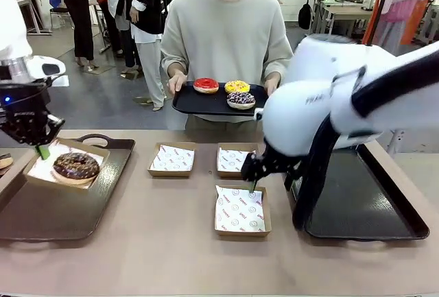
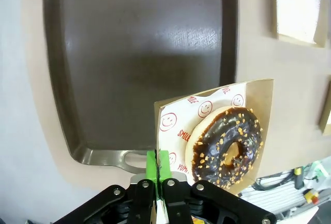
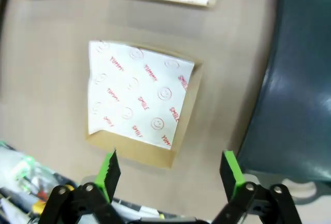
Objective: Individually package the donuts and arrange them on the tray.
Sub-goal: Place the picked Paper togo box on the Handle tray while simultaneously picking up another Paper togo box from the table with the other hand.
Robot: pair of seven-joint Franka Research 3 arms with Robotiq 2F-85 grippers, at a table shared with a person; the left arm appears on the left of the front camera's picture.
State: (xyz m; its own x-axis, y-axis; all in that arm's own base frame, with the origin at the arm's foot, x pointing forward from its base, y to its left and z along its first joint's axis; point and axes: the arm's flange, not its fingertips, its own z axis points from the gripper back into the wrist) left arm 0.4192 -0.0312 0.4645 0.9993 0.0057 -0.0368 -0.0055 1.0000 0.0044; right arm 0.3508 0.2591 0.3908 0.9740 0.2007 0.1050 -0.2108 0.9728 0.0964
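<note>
Beige table (image 1: 171,249) is shared with a person at the far side, by whom a black tray (image 1: 186,103) with the red donut (image 1: 206,85), yellow donut (image 1: 237,86) and purple donut (image 1: 241,98) is held. The left gripper (image 2: 158,168) is closed on the edge of a cardboard box (image 2: 261,92), in which the chocolate donut (image 2: 209,149) is carried, over the brown tray (image 1: 41,215) at the left. The right gripper (image 3: 170,164) is seen open above an empty box (image 3: 187,111) near the middle.

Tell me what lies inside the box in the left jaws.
A chocolate donut on white printed paper. The paper covers the box floor; the donut covers the paper beneath it.
</note>
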